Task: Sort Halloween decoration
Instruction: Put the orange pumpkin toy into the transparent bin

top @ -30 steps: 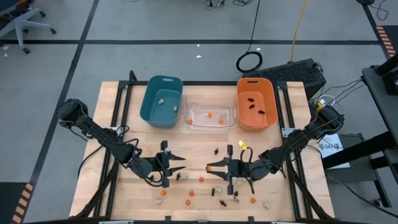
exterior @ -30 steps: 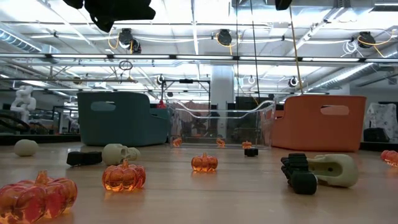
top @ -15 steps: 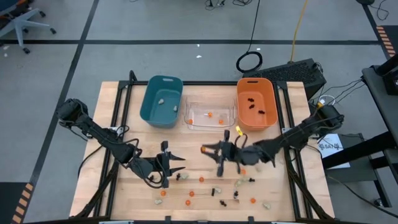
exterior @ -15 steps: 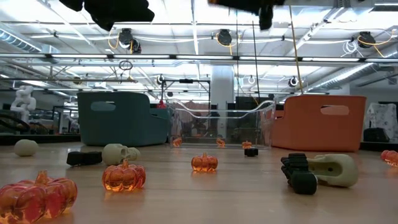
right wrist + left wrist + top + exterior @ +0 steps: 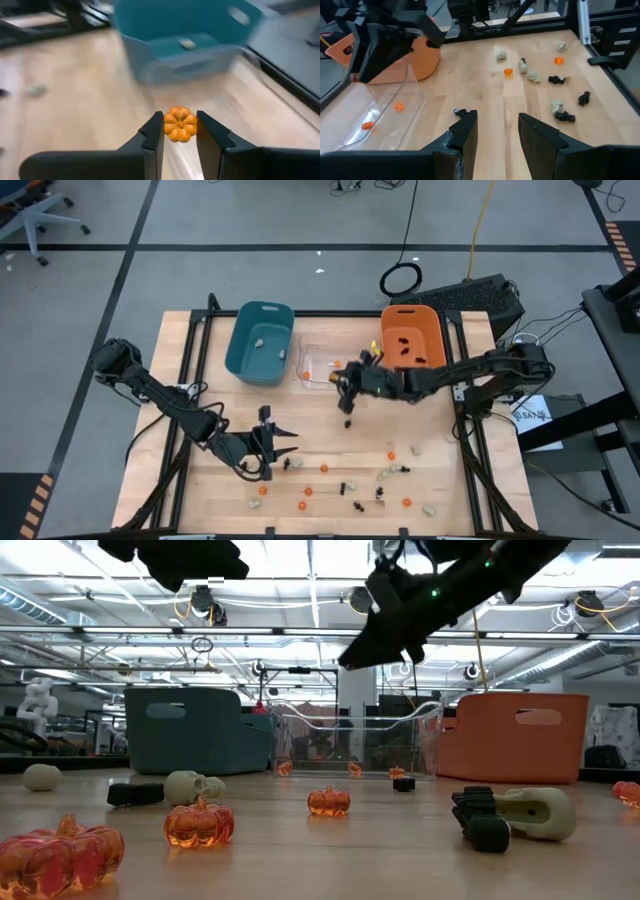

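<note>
Small orange pumpkins (image 5: 323, 468), black spidery bits (image 5: 348, 422) and pale skull lumps (image 5: 385, 473) lie scattered on the near half of the wooden table. In the low view a pumpkin (image 5: 199, 824) and a skull (image 5: 193, 786) rest on the table top. My right gripper (image 5: 346, 390) is raised at the clear bin's (image 5: 318, 376) near right side, shut on an orange pumpkin (image 5: 180, 124). My left gripper (image 5: 285, 442) is open and waits high over the table's near left part, its fingers (image 5: 465, 132) touching nothing. My right gripper pinches the small orange pumpkin's two opposite sides (image 5: 169, 125) between its fingertips (image 5: 156, 131). The fingers slant down from the table's right side. The pumpkin is lifted clear of the table, high above it in the low view (image 5: 365, 645).
Along the far edge stand a teal bin (image 5: 260, 342) with pale lumps, the clear bin with orange pumpkins, and an orange bin (image 5: 412, 345) with black pieces. Free wood lies between the bins and the scattered trinkets. Black rails (image 5: 470, 450) frame the table's sides.
My right gripper has come down from over the near middle of the table and travelled toward the far edge, up to the clear bin, coming into the low view from above. My left gripper has kept still.
</note>
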Available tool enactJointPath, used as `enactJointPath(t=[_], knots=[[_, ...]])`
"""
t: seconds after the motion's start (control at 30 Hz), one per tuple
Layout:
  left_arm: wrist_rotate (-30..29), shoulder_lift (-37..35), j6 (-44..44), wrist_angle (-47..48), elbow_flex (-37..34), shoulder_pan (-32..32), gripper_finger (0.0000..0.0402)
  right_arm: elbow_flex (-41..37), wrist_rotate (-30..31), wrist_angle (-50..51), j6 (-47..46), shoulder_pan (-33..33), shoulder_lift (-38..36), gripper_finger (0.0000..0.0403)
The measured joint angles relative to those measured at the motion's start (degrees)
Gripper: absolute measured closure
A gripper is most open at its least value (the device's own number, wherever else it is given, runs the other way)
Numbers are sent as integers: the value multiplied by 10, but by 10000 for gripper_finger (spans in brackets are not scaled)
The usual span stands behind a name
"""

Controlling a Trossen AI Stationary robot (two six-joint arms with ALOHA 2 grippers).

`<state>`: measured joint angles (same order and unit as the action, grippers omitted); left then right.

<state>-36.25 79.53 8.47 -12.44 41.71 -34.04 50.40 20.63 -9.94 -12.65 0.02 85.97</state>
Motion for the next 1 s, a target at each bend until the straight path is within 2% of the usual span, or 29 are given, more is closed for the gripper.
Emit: enactJointPath(t=[0.2,0.33,0.77,1.0], knots=[[0,0,0,5,0,21,260,59,-22,171,9,-76,-11,338],[0,10,1,20,0,37,260,95,-78,236,19,-115,3,338],[5,106,2,-27,1,59,260,101,-88,254,29,-150,50,337],[18,115,2,-35,0,59,260,100,-77,247,24,-150,88,336]])
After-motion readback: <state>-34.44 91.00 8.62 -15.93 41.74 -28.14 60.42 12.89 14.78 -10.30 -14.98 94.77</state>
